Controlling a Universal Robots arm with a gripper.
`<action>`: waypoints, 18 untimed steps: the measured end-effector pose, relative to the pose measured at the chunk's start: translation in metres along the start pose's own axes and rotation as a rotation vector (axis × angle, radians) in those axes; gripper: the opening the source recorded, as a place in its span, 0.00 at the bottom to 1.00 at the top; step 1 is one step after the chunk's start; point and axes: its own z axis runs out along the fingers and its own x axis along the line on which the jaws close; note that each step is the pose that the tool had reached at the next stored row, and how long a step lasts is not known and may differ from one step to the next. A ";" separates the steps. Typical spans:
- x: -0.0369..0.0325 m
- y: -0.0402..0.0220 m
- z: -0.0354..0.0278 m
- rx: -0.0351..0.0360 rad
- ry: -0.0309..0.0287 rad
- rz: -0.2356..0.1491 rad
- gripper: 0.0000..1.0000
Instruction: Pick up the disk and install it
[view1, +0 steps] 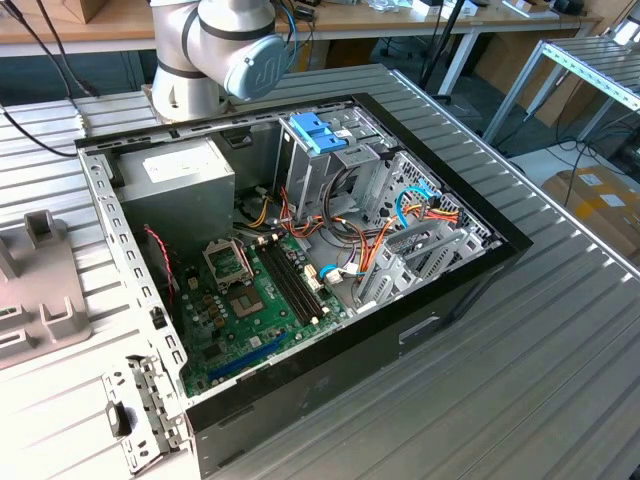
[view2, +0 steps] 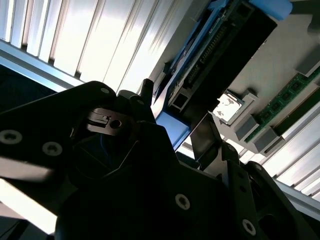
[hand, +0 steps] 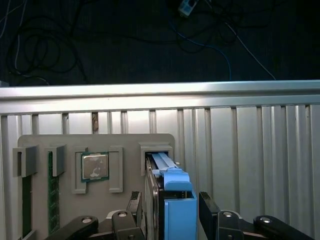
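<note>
Straddling the disk (hand: 172, 192), the pincer (hand: 171, 202) has it in its gap, black metal close on either flat side; whether it is clamped on the disk or just spread around it, I cannot tell. The disk stands on edge in a slot of a grey holder (hand: 130, 145). It is a thin slab with a bare metal side and a glossy light-blue plastic frame along its upper edge.

The holder is matt moulded plastic with boxy raised pockets. Near the disk, a square chip (hand: 95, 166) with a shiny metal lid lies in one pocket, and green memory sticks (hand: 51, 185) stand in narrow pockets farther along. The holder rests on a table (hand: 250, 150) of pale, ribbed, reflective metal strips. Beyond the table's edge is a dark floor with loose cables (hand: 45, 45).

The second wrist view looks along the disk's end and adds its dark connector strip (view2: 220, 45) with rows of pins, as well as the pincer's black bolted body.

The exterior view takes in the arm's rounded grey joint (view1: 240, 50) and an open black computer case (view1: 470, 270) lying on the table. Inside the case are a green circuit board (view1: 250, 300), a grey metal box (view1: 185, 180), a metal cage with light-blue handles (view1: 318, 133) and bundles of orange and yellow wires (view1: 410, 235)
</note>
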 end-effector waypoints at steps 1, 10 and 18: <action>0.0000 0.0000 0.0000 0.0000 0.0000 0.000 0.57; 0.0000 0.0000 0.0001 0.0000 0.0003 0.001 0.43; 0.0000 0.0000 0.0002 0.0001 0.0000 0.001 0.37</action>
